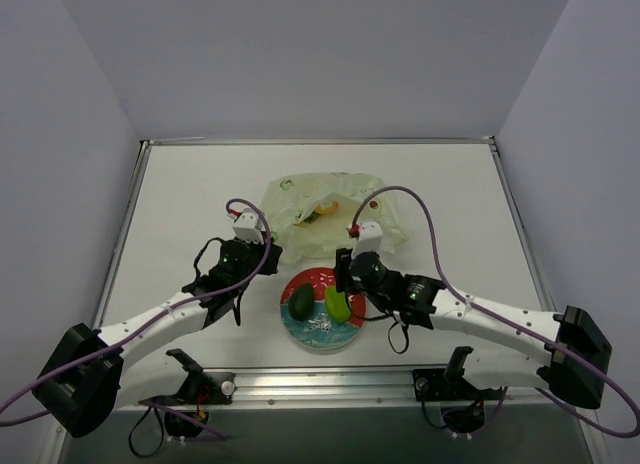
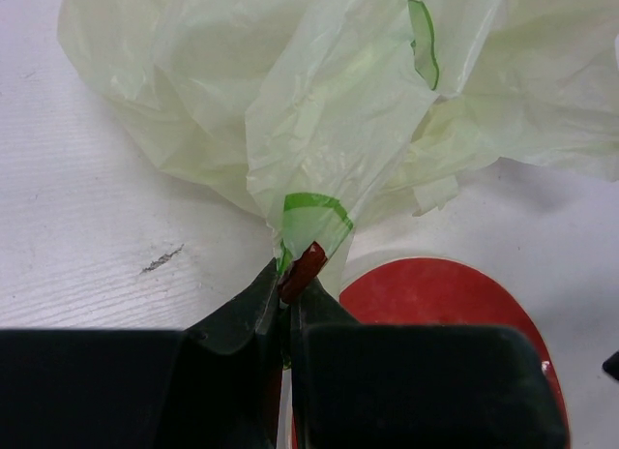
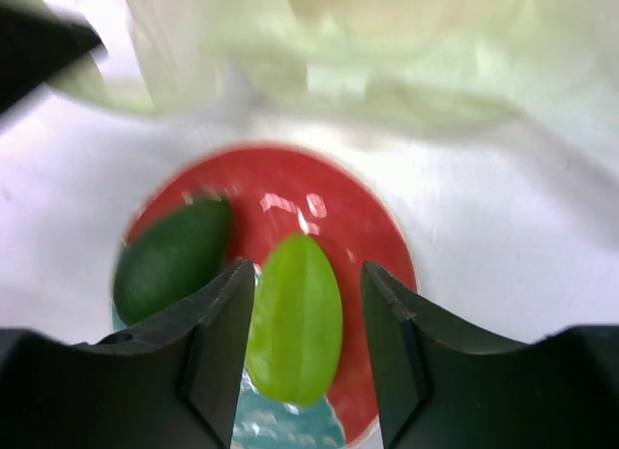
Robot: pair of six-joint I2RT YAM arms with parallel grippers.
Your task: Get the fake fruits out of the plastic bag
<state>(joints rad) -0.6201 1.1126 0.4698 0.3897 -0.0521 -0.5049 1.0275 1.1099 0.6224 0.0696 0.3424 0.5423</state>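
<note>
The pale green plastic bag lies crumpled behind the plate. A yellow-orange fruit shows through its opening. My left gripper is shut on the bag's near edge, pinching a green-rimmed fold. A dark green oval fruit and a light green fruit lie on the plate. My right gripper hovers just above them, open, its fingers either side of the light green fruit with a gap on the right.
The red-and-teal plate sits between the two arms, near the table's front edge. White walls enclose the table on three sides.
</note>
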